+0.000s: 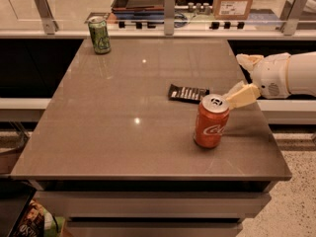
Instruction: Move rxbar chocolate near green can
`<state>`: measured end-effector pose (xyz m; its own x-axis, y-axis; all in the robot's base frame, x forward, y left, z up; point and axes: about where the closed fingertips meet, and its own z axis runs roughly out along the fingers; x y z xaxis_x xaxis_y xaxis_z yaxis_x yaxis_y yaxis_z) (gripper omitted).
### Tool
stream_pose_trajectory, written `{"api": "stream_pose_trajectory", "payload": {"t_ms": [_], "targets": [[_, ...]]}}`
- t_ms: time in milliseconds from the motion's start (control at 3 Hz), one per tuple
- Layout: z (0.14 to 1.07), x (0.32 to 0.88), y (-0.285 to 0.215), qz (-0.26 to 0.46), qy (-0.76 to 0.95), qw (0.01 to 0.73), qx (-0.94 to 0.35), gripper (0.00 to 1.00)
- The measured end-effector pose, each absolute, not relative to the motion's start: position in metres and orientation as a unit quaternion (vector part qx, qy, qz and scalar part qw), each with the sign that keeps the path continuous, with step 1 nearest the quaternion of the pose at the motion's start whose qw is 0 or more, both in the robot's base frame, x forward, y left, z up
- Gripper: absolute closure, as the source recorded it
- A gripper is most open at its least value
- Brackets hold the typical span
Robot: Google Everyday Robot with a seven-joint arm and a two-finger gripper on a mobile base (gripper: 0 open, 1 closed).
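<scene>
The rxbar chocolate (188,93), a flat black bar with white lettering, lies flat on the table right of centre. The green can (99,34) stands upright at the table's far left corner. My gripper (234,79) is at the table's right edge, just right of the bar, low over the surface. Its two cream fingers (242,96) are spread apart and hold nothing. The lower finger reaches toward the top of the red can.
A red Coca-Cola can (211,121) stands upright just in front of the bar and beside my lower finger. The grey table (113,122) ends close to my arm on the right. A railing and a counter with boxes (232,1) run behind the far edge.
</scene>
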<state>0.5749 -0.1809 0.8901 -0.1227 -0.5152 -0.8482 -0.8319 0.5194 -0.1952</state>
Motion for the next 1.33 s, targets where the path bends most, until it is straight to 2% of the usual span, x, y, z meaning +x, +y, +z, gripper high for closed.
{"api": "stream_pose_trajectory", "payload": {"t_ms": [1333], "targets": [[0.875,0.621,-0.146,0.236,0.736,0.492,-0.401,0.00]]}}
